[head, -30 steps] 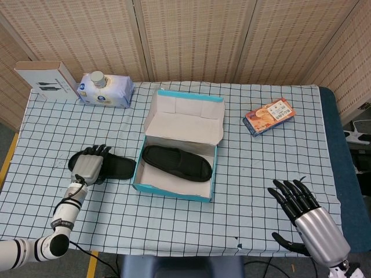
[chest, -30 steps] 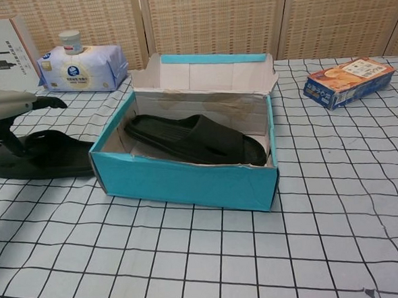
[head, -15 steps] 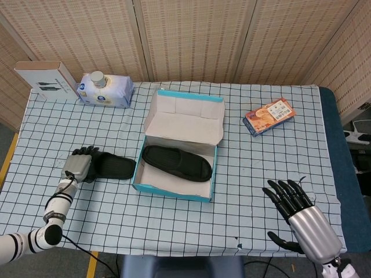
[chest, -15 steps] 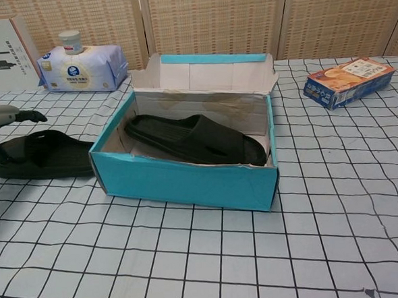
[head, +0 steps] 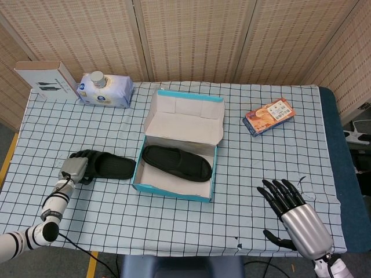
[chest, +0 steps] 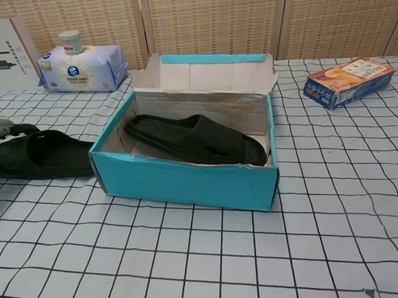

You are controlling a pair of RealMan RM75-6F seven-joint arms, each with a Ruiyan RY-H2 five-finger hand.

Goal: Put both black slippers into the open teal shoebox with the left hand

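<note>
Worktop (head: 174, 226): cloth cover, pale with black grid, matt, slightly creased. Teal shoebox (chest: 187, 180): cardboard, smooth teal outside, dull grey-white inside with frayed edges. Slipper in box (chest: 192, 139) and slipper on cloth (chest: 47, 155): black, matt, rubbery look. Right hand (head: 295, 214): brushed silver metal-look back, black matt fingers. Wipes pack (head: 106, 90): glossy plastic film. Snack box (head: 269, 116): printed, glossy card. Screen behind (head: 191, 35): woven rattan, rough.

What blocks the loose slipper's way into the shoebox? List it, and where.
Only the shoebox's own near side wall, which rises between the slipper on the table and the inside, so the left hand, at the slipper's outer end, must lift it over. The other slipper already fills much of the floor.
</note>
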